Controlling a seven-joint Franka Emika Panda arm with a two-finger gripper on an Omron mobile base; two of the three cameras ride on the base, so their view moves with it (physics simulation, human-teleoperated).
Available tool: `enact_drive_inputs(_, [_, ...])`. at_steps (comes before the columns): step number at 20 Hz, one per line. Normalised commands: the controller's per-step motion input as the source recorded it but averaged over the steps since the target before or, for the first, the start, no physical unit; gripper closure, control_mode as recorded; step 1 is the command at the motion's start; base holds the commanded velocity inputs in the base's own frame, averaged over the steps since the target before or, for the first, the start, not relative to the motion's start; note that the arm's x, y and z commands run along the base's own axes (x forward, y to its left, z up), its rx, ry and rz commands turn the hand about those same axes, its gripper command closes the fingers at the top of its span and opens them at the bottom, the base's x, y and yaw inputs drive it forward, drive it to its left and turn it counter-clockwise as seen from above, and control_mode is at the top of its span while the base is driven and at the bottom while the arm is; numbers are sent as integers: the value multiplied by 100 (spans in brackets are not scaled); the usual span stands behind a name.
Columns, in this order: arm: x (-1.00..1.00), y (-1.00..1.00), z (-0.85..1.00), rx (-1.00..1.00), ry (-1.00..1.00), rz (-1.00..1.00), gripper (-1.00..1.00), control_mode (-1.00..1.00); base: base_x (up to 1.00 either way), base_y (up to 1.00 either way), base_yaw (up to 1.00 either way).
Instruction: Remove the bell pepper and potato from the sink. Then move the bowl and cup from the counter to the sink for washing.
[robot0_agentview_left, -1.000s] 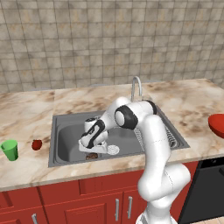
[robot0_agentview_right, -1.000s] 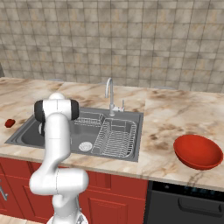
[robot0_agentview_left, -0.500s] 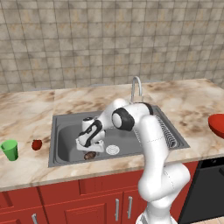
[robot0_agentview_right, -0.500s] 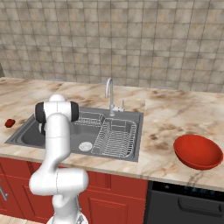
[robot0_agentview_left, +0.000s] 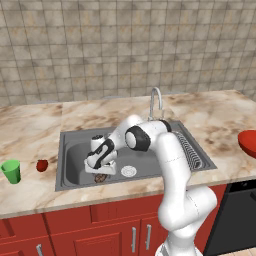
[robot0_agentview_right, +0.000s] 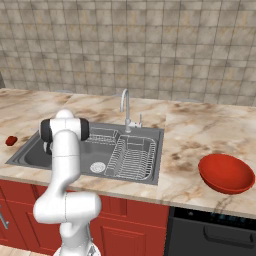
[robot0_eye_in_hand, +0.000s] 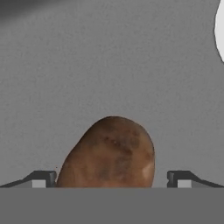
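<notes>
Left base view gives you the cup (robot0_agentview_left: 11, 171) near the counter's left edge, with the bell pepper (robot0_agentview_left: 42, 165) just beside it on the counter, off the sink's (robot0_agentview_left: 72, 138) left rim. Inside the basin, your gripper (robot0_agentview_left: 100, 171) hangs low over the potato (robot0_agentview_left: 99, 177) near the front wall, left of the drain. Hand view shows you the fingers (robot0_eye_in_hand: 40, 179) spread wide, one each side of the potato (robot0_eye_in_hand: 109, 153), not pinching it. Far right, the bowl (robot0_agentview_right: 226, 173) sits near the counter's front edge.
</notes>
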Motion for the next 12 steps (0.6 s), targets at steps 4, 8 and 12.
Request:
enact_drive_inputs(4, [0,0,-23,-1,1,0,-100,-100,0,0,0])
enact_drive_inputs(8, [0,0,-19,0,0,0,-100,-100,0,0,0])
enact_drive_inputs(12, [0,0,-13,-1,0,0,-100,-100,0,0,0])
